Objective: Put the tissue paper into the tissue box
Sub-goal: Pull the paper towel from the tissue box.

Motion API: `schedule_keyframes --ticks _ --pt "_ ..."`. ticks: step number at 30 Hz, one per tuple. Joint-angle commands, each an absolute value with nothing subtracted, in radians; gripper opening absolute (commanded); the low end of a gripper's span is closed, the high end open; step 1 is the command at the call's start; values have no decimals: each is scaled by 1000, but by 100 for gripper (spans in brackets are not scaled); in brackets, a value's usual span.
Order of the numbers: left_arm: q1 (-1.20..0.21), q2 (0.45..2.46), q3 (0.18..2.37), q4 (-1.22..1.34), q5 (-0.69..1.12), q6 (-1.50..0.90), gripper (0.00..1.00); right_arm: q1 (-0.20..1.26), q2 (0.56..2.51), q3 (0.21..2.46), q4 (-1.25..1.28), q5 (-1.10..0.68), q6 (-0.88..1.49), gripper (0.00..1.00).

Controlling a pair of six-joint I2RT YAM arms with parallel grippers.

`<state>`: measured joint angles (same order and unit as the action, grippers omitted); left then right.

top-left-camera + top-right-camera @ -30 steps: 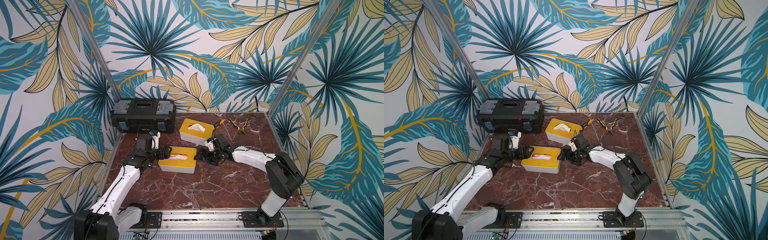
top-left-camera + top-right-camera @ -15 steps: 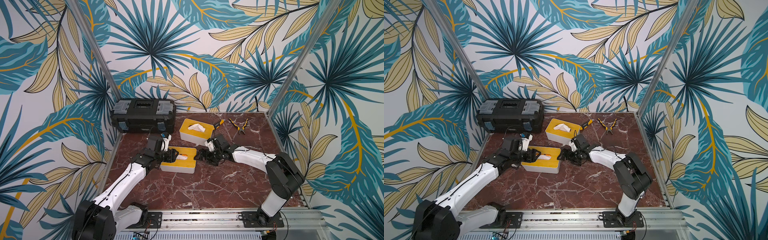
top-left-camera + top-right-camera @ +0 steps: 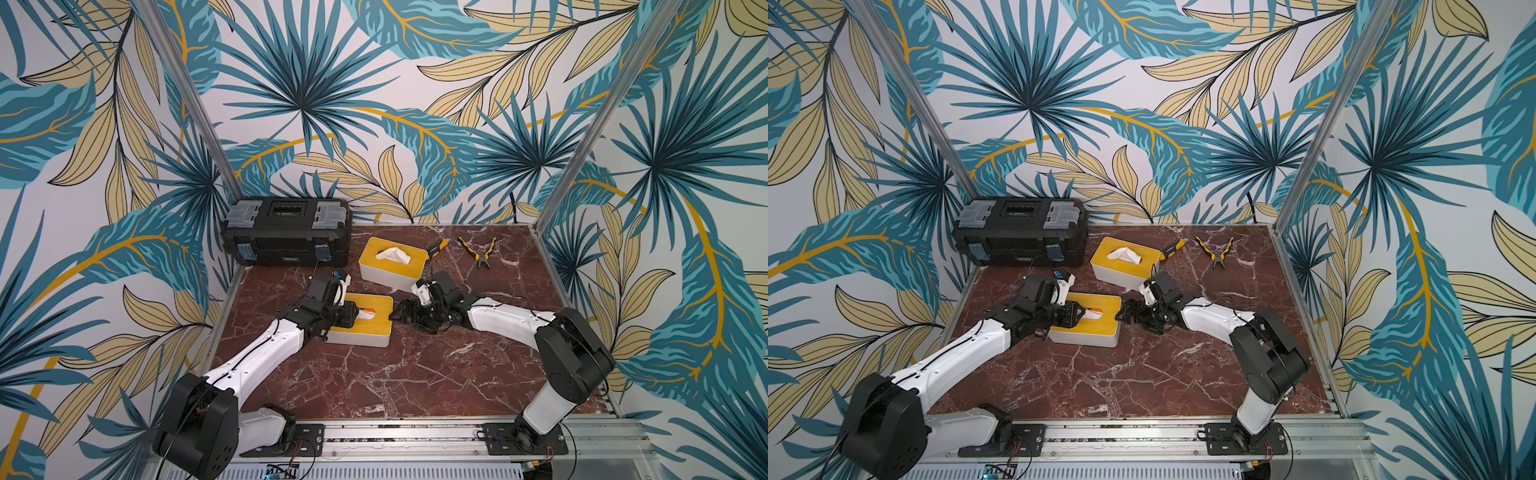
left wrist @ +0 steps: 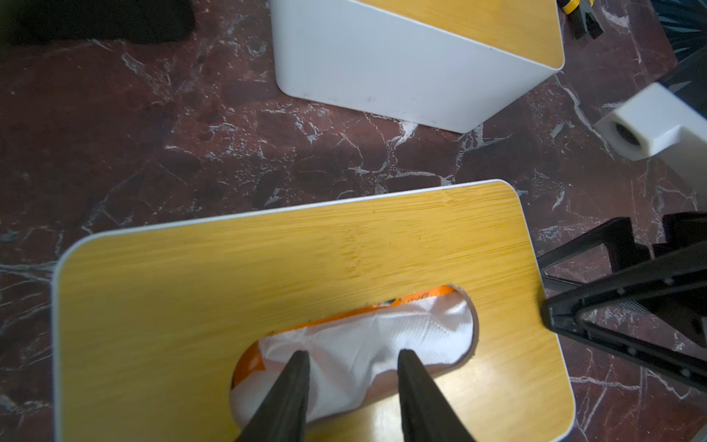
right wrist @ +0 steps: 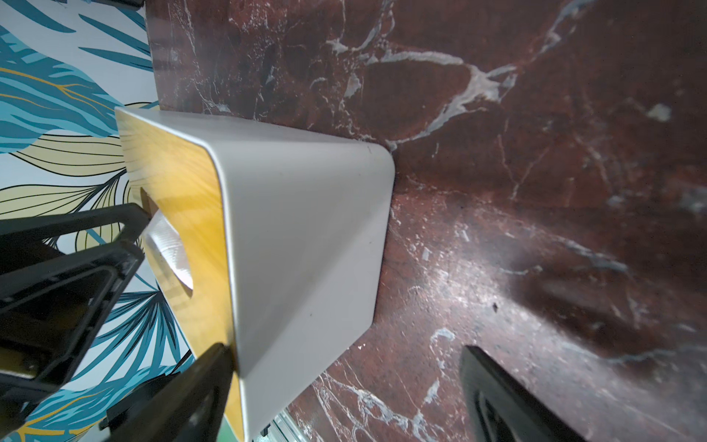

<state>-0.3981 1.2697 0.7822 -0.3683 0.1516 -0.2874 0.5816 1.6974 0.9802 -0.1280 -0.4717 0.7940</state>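
Bunched tissue paper (image 4: 382, 333) in slot of tissue box (image 4: 306, 248); left gripper (image 4: 354, 359) above slot, jaws partly apart, tips pressed into paper; right gripper (image 5: 346, 350) at box end, jaws wide, one finger against lid edge

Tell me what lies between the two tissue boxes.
Nothing: only bare marble table separates the near tissue box from the far tissue box, shown in the left wrist view.

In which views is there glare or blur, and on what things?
Right wrist view: a pale glare lies on the marble table, and the right gripper near the lens is soft. Left wrist view: the black toolbox is dark and blurred, while the tissue paper is sharp. Both top views: evenly lit, no strong glare.
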Motion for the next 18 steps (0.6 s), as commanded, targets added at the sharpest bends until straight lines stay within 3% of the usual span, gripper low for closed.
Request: schedule_keyframes --ticks 1,8,18 --pt "-409 1296 767 -330 129 -287 40 582 1689 947 -150 -454 800 95" --pt "-416 1355 780 -324 108 -276 32 583 1689 943 -152 -457 794 95" --pt "-422 1359 789 -322 117 -277 3 583 1697 946 -158 -457 792 95"
